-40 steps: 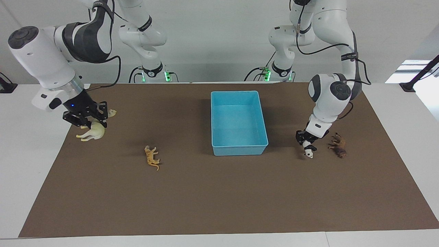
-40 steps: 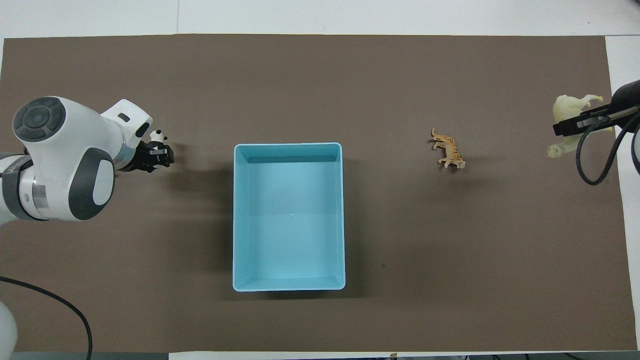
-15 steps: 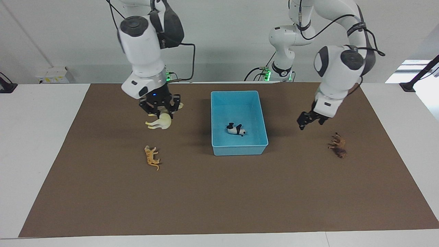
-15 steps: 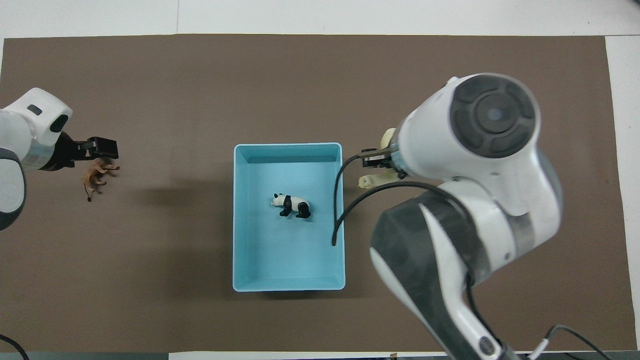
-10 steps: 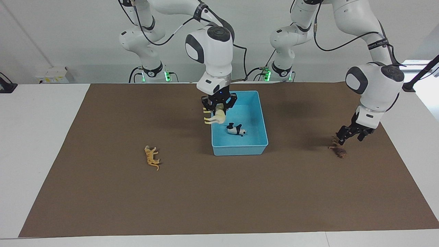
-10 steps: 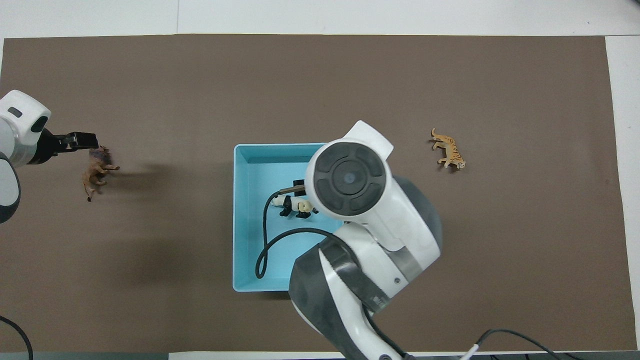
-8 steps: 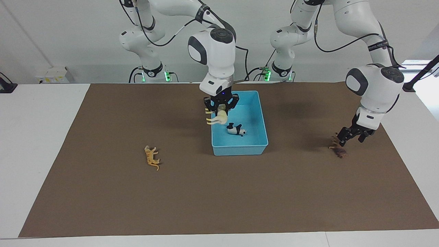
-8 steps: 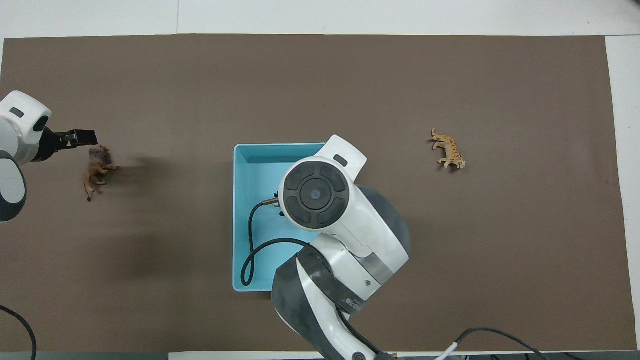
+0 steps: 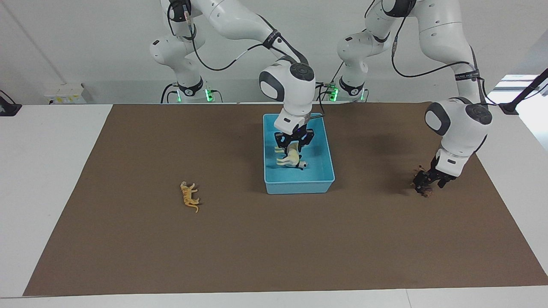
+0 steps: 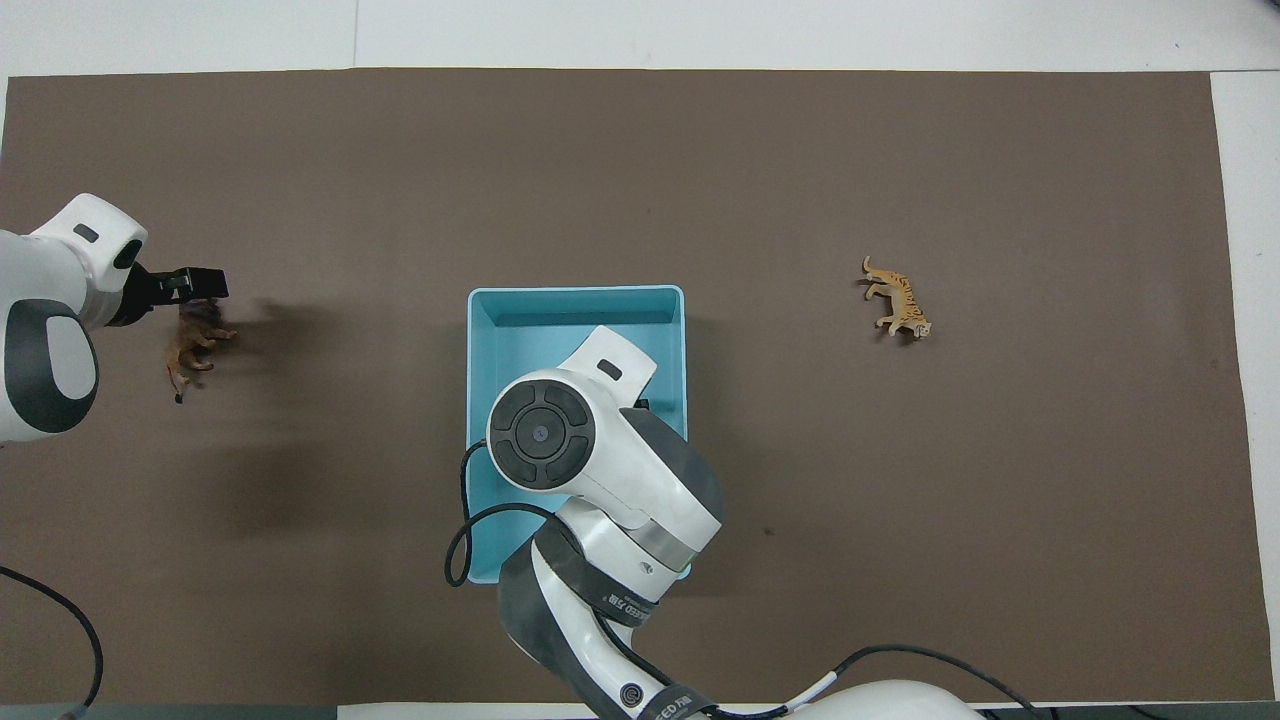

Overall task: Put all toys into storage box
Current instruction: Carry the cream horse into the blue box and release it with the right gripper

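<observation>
Over the storage box point(image 9: 299, 187), the right tool point(image 9: 293, 145) has come down from the rim and now hangs low inside the walls. The cream long-necked toy point(image 9: 292, 157) is directly under it, just above the panda point(image 9: 303, 165) lying in the box. Whether the tool still pinches the toy or has let go, I cannot tell.

Take the desk point(image 9: 43, 171) as a dial centred on the box, with twelve pointing away from the robots. At about ten o'clock, the left tool point(image 9: 428, 182), jaws spread, has dropped onto the brown lion point(image 9: 424, 191), which still lies on the desk. The tiger point(image 9: 189, 200) lies untouched near two o'clock.

My reading is that the second toy is nearly delivered, the lion's pickup is starting, and the tiger remains.
</observation>
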You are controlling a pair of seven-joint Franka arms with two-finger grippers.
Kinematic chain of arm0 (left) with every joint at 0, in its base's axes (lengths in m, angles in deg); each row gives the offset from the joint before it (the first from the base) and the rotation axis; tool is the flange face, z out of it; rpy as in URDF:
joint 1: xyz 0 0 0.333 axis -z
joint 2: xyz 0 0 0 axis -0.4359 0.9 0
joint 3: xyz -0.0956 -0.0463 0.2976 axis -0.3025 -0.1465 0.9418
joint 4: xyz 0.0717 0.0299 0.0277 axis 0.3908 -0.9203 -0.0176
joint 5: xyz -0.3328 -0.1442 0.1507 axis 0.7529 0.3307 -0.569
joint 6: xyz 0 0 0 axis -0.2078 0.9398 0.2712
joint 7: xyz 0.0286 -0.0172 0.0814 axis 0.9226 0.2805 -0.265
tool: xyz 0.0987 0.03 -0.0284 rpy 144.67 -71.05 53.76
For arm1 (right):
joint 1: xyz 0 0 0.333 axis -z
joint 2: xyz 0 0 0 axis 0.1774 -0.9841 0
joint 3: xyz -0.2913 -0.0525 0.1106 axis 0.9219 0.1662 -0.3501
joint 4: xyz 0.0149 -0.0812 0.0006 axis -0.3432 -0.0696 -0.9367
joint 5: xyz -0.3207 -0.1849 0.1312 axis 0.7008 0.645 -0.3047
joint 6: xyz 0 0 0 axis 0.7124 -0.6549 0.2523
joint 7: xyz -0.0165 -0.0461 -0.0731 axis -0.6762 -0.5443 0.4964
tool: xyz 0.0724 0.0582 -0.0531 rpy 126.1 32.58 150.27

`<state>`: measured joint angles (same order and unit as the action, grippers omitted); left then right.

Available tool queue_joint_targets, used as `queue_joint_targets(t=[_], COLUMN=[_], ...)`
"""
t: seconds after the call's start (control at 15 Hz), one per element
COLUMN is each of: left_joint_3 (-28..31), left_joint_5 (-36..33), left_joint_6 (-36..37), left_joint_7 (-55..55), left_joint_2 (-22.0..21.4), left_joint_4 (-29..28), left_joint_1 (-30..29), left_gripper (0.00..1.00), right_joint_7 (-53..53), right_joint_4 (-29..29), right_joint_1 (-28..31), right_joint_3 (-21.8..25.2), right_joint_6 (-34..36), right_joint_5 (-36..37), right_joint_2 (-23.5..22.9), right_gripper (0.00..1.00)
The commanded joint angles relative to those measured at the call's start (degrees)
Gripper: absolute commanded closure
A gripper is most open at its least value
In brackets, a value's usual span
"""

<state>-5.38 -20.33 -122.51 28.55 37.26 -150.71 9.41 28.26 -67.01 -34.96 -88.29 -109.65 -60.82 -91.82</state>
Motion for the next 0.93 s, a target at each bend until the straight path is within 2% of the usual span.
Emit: queue_joint_targets(t=[0.0, 0.2, 0.33, 0.47, 0.73, 0.87], left_joint_3=[-0.05, -0.05, -0.05, 0.04, 0.04, 0.04], left_joint_5=[-1.38, -1.56, -1.65, -1.73, -1.73, -1.82], left_joint_6=[-2.08, -3.05, -3.05, -3.05, -3.05, -3.05], left_joint_7=[-0.45, -0.46, -0.46, -0.46, -0.46, -0.46], left_joint_2=[1.36, 1.72, 2.07, 2.07, 2.25, 2.34], left_joint_4=[0.22, 0.31, 0.14, 0.14, -0.22, -0.48], left_joint_1=[-0.53, -0.7, -0.53, -0.44, -0.35, -0.53], left_gripper=[0.06, 0.13, 0.14, 0.14, 0.25, 0.29], right_joint_7=[-2.33, -2.07, -0.32, 8.52, 24.87, 35.94], right_joint_4=[2.59, 5.5, 5.33, 4.98, 2.61, -1.33], right_joint_1=[0.87, 2.54, 7.62, 12.72, 23.36, 28.89], right_joint_3=[-0.04, 0.84, 0.67, 0.75, 0.66, 0.66], right_joint_6=[4.9, 10.97, 12.56, 13.88, 13.09, 8.82], right_joint_5=[0.41, 0.4, 0.49, 0.41, -0.21, -0.39], right_joint_2=[0.96, 2.61, 5.69, 7.19, 7.28, 8.24], right_gripper=[0.0, 0.0, 0.0, 0.0, 0.0, 0.0])
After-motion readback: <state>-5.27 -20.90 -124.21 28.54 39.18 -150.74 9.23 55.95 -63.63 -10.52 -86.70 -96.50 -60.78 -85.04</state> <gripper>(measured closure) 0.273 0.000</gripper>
